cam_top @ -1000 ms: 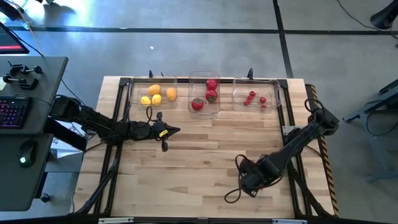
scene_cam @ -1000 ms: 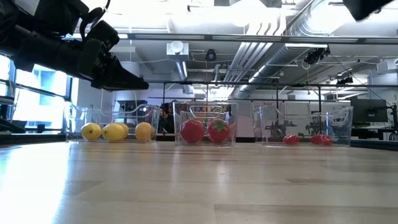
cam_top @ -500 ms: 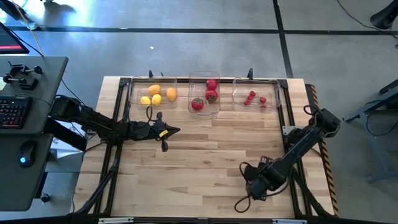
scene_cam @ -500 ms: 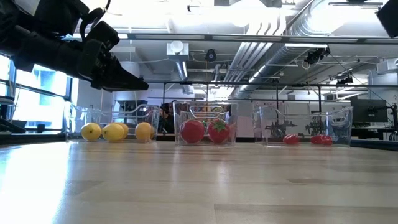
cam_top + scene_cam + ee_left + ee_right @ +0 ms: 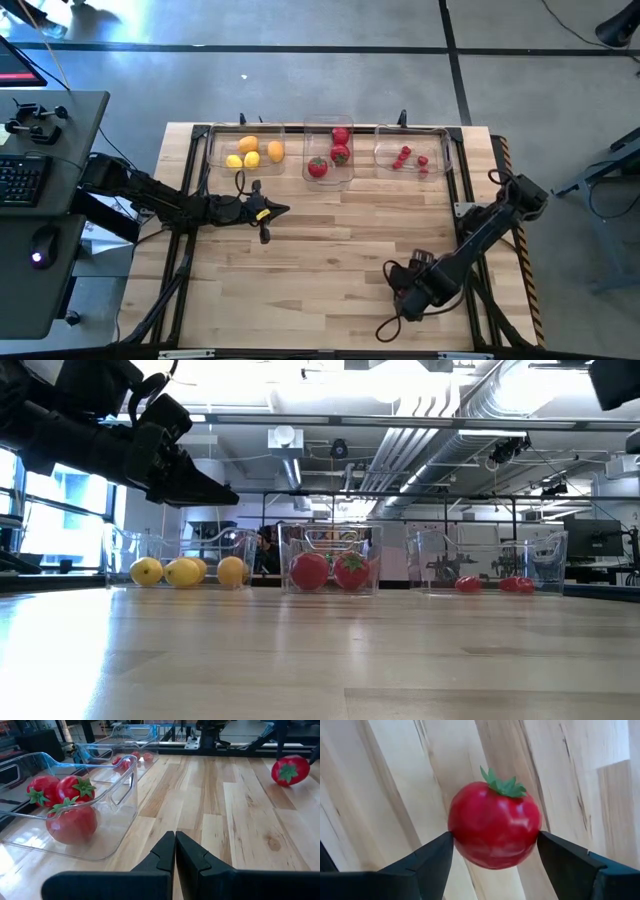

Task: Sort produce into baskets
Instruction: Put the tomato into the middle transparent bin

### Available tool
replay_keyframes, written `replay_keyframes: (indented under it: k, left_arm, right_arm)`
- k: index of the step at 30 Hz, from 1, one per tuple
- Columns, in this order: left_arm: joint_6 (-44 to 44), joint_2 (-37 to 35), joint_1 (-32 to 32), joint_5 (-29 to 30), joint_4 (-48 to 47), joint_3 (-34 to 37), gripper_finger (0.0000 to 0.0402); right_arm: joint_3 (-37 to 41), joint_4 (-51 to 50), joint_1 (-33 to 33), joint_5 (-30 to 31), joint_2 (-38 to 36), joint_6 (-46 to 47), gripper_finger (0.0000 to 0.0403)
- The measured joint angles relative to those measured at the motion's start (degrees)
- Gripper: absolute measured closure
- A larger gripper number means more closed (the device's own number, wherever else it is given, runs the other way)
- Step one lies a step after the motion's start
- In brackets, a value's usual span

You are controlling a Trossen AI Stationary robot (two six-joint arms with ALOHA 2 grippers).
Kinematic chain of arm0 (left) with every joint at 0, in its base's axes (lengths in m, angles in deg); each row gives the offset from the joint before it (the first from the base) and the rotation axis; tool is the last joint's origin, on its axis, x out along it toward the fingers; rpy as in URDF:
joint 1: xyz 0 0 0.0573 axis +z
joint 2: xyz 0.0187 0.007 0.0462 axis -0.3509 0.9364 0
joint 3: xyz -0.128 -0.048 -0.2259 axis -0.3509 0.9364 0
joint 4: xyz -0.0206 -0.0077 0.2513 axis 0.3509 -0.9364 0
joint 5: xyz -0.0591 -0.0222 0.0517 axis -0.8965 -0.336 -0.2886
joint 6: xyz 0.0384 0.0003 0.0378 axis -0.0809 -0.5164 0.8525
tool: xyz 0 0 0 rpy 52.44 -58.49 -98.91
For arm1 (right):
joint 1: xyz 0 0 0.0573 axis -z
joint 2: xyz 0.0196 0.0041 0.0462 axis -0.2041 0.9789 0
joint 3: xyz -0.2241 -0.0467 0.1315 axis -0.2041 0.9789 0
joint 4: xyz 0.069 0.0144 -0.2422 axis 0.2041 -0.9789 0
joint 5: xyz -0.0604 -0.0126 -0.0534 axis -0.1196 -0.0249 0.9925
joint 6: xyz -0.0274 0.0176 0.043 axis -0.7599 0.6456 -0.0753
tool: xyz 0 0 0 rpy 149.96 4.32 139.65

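Three clear baskets stand along the far edge. The left one (image 5: pixel 215 150) holds yellow lemons (image 5: pixel 250 152), the middle one (image 5: pixel 329 122) red tomatoes (image 5: pixel 335 150), the right one (image 5: pixel 440 150) small red berries (image 5: pixel 405 157). One more tomato (image 5: pixel 495 827) lies on its side on the wood near the front right, also in the left wrist view (image 5: pixel 289 770). My right gripper (image 5: pixel 495 850) points down over it, open, one finger on each side; in the high view (image 5: pixel 412 290) it hides the tomato. My left gripper (image 5: pixel 175 840) (image 5: pixel 283 210) hovers shut before the lemon basket. My right gripper's fingertips (image 5: pixel 447 845) come from above, pointing down, and stand right at the tomato's two round sides (image 5: pixel 457 827). Whether they touch it, I cannot tell. The tomato lies on the table with its green top (image 5: pixel 504 785) turned sideways.
Bare wood runs between the baskets and the front edge. A dark cable loop (image 5: pixel 390 325) trails from my right arm near the front edge. Black frame rails (image 5: pixel 480 300) line the table's sides. A desk with a keyboard (image 5: pixel 20 180) stands left of the table.
My right gripper has come down over the tomato, shifting a little toward the table's near right corner and rolling about its wrist; its cable loop has swung toward the front edge.
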State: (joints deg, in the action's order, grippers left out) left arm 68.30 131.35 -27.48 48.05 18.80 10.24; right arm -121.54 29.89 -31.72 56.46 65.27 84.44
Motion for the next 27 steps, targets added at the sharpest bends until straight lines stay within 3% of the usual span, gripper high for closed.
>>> replay_keyframes:
  k: [10, 21, 27]
  left_arm:
    - [0.0, 0.0, 0.0, 0.0, 0.0, 0.0, 0.0401]
    - [0.0, 0.0, 0.0, 0.0, 0.0, 0.0, 0.0401]
    - [0.0, 0.0, 0.0, 0.0, 0.0, 0.0, 0.0401]
  right_arm:
    - [-0.1, 2.9, 2.7, 0.3, 1.3, -2.0, 0.0136]
    - [-0.2, 3.5, 4.5, -1.6, 1.7, -6.3, 0.0249]
    - [-2.7, 0.3, 4.5, -0.9, 2.2, -8.3, 0.026]
